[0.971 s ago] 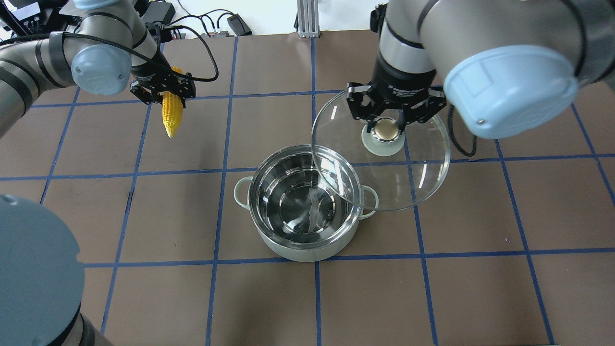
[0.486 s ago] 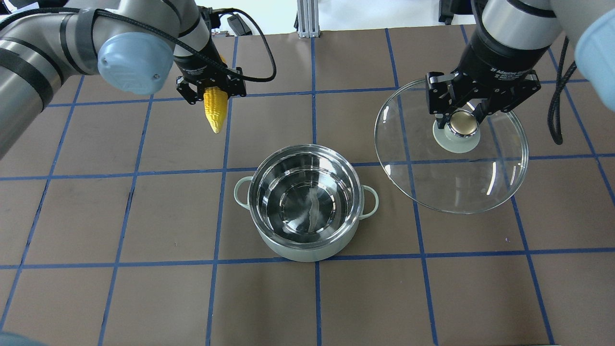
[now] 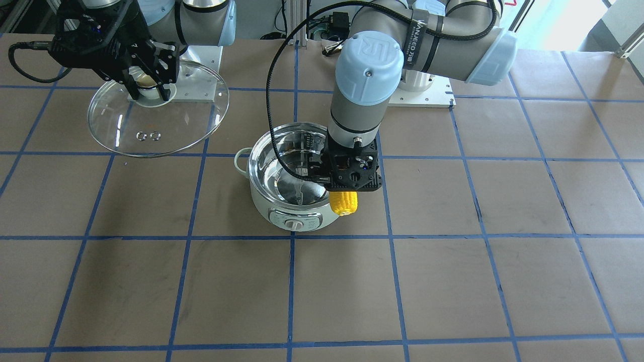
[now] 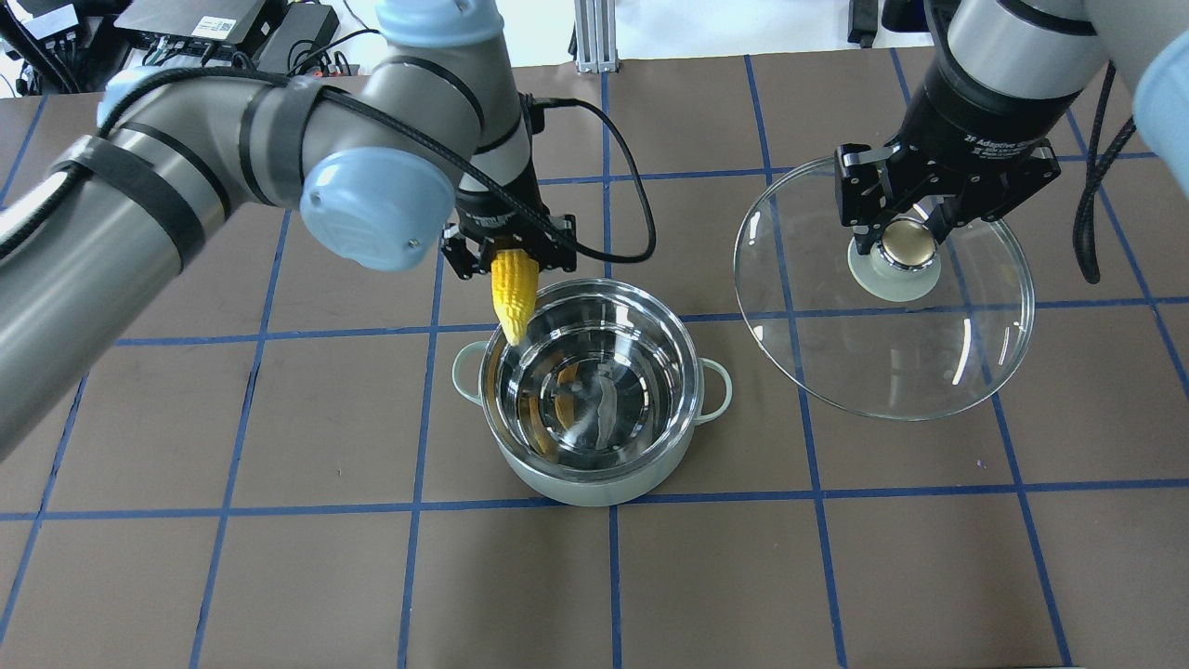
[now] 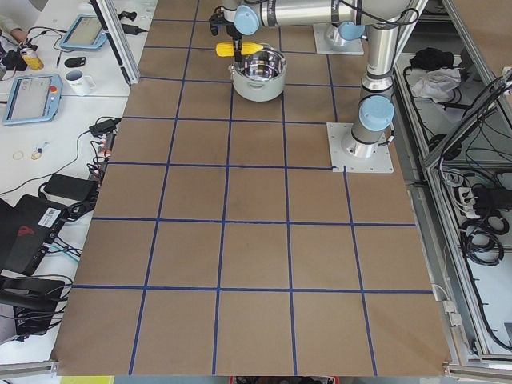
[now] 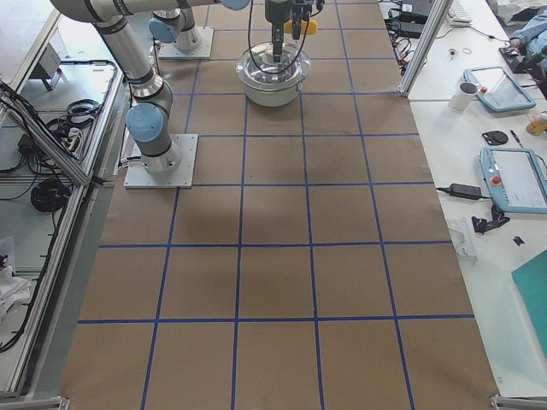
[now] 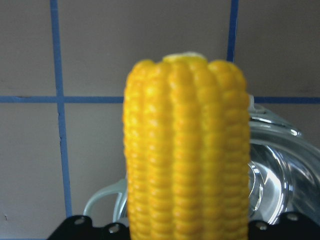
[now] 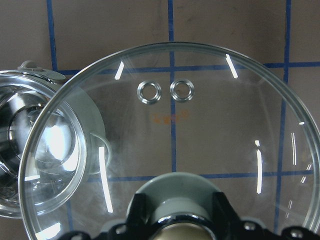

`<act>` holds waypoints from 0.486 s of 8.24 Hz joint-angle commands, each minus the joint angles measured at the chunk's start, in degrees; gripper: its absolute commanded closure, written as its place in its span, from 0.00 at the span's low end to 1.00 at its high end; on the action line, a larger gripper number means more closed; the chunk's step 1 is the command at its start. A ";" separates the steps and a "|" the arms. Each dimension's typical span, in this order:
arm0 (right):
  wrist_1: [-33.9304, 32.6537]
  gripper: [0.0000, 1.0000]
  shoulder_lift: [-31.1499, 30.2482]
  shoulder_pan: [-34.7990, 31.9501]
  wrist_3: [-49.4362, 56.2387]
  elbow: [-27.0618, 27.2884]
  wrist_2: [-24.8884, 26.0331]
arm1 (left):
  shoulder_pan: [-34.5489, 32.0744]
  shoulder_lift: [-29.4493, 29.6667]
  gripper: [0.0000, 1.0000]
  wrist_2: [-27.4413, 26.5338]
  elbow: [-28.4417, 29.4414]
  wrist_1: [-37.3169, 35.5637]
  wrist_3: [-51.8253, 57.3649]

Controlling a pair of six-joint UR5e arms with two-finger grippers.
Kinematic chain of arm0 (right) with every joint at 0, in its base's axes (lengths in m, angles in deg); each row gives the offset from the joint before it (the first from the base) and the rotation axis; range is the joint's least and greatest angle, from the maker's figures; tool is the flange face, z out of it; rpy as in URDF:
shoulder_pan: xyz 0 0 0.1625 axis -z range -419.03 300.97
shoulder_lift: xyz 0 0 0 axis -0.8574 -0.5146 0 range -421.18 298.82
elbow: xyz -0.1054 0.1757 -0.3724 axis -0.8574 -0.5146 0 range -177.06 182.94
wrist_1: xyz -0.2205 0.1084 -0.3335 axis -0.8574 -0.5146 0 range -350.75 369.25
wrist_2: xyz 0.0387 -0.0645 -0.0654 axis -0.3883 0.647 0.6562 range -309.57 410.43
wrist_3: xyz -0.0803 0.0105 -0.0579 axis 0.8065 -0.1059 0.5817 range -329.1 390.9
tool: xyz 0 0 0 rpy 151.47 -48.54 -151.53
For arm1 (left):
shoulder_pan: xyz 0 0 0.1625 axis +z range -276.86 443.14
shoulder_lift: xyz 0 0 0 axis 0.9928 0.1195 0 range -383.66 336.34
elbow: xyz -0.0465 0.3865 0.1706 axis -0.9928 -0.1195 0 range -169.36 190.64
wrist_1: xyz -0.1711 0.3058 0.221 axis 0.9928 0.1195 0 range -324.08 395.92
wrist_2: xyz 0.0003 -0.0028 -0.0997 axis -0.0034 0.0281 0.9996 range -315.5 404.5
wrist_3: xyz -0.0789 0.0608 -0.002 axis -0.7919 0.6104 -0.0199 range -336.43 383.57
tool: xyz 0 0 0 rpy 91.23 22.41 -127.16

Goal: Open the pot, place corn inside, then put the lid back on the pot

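The mint-green pot [image 4: 587, 483] stands open mid-table, its steel inside bare; it also shows in the front view [image 3: 282, 208]. My left gripper [image 4: 509, 255] is shut on the yellow corn [image 4: 514, 293], which hangs point down over the pot's far-left rim. The corn fills the left wrist view [image 7: 186, 150] and shows in the front view [image 3: 343, 202]. My right gripper [image 4: 906, 242] is shut on the knob of the clear glass lid [image 4: 892, 362] and holds it in the air to the right of the pot. The lid also shows in the front view [image 3: 156, 125] and right wrist view [image 8: 200, 130].
Brown paper with a blue tape grid covers the table [image 4: 279, 557]. The left arm's black cable [image 4: 632, 214] loops above the pot. Electronics and cables [image 4: 232, 28] lie past the far edge. An aluminium post [image 4: 594, 32] stands at the back centre.
My left gripper has carried the corn right and nearer, from the far left to over the pot's rim. My right gripper has carried the lid right, away from the pot.
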 commanded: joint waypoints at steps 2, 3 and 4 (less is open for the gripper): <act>0.37 0.77 0.05 0.02 0.02 0.04 0.05 | -8.02 1.43 1.00 1.38 -5.95 -2.60 -5.09; 0.46 0.77 -0.03 0.02 0.02 0.04 0.05 | -8.38 1.36 1.00 1.56 -6.21 -2.62 -5.21; 0.46 0.77 -0.03 0.02 0.02 0.13 0.05 | -8.29 1.36 1.00 1.48 -6.22 -2.70 -5.12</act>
